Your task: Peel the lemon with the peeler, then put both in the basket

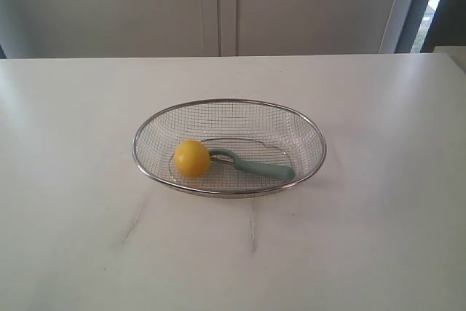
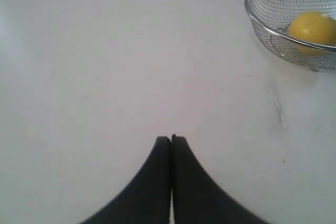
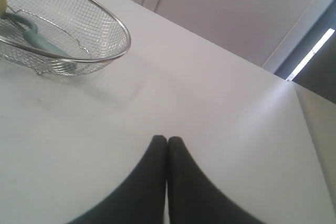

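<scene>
Your left gripper [image 2: 171,139] and right gripper [image 3: 167,139] are clenched empty, well apart from the wire-mesh basket [image 1: 229,100] holding the smooth yellow lemon [image 1: 192,158] just beside the loop-headed teal peeler [image 1: 256,166].

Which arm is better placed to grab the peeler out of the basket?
Right, likely. The peeler lies handle toward the right end of the basket, that arm's side; the lemon sits left, against its head. The right claw is shut, empty; open it first.
</scene>
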`<action>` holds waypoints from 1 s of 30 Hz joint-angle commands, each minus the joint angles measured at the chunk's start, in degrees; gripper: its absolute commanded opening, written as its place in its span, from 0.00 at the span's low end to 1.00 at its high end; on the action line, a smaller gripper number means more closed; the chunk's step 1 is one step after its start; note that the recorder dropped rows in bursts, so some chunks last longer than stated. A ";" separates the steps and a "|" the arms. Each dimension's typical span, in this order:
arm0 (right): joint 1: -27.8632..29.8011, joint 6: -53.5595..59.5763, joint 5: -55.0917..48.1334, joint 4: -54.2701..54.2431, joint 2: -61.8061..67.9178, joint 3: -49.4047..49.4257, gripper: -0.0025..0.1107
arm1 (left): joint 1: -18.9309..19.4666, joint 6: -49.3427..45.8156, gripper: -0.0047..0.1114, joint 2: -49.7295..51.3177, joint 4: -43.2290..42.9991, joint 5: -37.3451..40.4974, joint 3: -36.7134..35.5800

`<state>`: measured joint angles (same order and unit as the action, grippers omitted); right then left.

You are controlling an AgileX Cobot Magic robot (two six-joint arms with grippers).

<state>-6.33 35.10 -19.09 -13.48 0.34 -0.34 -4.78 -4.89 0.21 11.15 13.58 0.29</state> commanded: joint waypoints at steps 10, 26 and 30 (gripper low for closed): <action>0.65 -0.45 0.45 2.81 -0.34 0.34 0.02 | 0.10 0.06 0.04 -0.21 0.48 -0.26 -0.29; 7.00 -0.45 0.96 2.81 -0.34 0.34 0.02 | 0.10 0.06 0.04 -0.21 0.48 -0.26 -0.29; 7.00 -0.45 0.96 2.81 -0.34 0.34 0.02 | 0.10 0.06 0.04 -0.21 0.48 -0.26 -0.29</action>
<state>0.29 34.97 -18.96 -10.63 0.34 -0.34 -4.78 -4.97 0.21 11.15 13.58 0.29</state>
